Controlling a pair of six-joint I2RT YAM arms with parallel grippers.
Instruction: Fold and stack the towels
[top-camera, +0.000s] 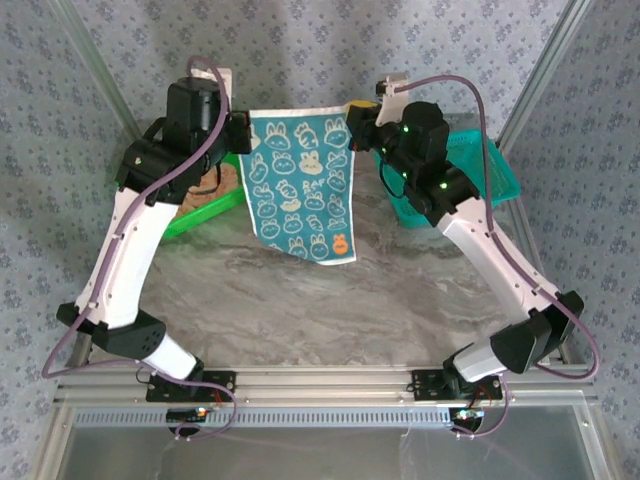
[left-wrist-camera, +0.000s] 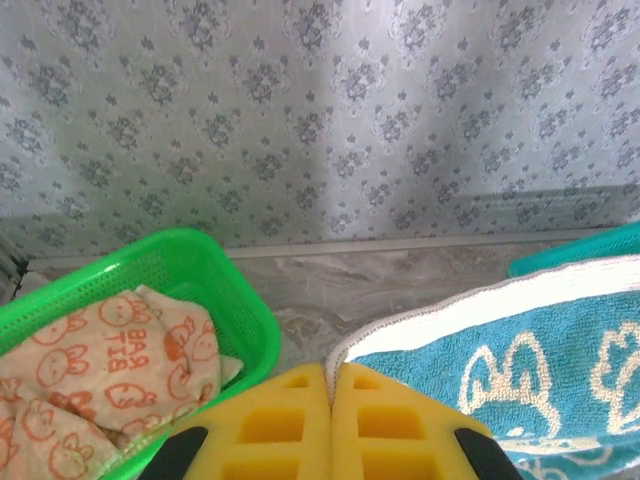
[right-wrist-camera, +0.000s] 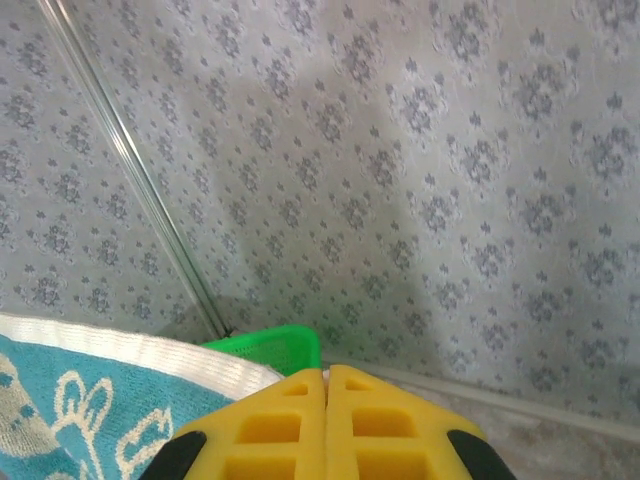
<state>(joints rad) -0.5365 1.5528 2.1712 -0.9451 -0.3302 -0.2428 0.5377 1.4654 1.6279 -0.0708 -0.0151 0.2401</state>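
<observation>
- Two grippers raised at the far side of the marbled table (top-camera: 300, 310), with one teal towel (top-camera: 300, 185) stretched between them.
- Left gripper (top-camera: 243, 132): clamped on the towel's upper left corner.
- Same left gripper (left-wrist-camera: 330, 372) from the left wrist camera: yellow fingers (left-wrist-camera: 275, 425) pressed flat together, no gap at the tips, with the white hem of the teal towel (left-wrist-camera: 520, 350) running out from between them to the right.
- Right gripper (top-camera: 358, 118): likewise closed tight, pinching the upper right corner.
- Same right gripper (right-wrist-camera: 327, 372) from the right wrist camera: fingers meeting along one thin seam, with the teal towel (right-wrist-camera: 80, 400) leading off to their left.
- Towel print: cream bunny figures on teal, one orange figure near the bottom edge, white hem along the top.
- Hanging as a flat, unfolded sheet above the far half of the table, top edge roughly level, lower edge slanting down toward the right.
- Impossible to tell whether the bottom edge touches the table.
- Green basket (top-camera: 195, 222) at the far left, partly behind the left arm, holding a crumpled cream towel (left-wrist-camera: 100, 365) printed with orange bunnies.
- Teal basket (top-camera: 497, 170) at the far right, partly under the right arm; contents hidden.
- Grey patterned wallpaper (top-camera: 330, 40) behind everything.
</observation>
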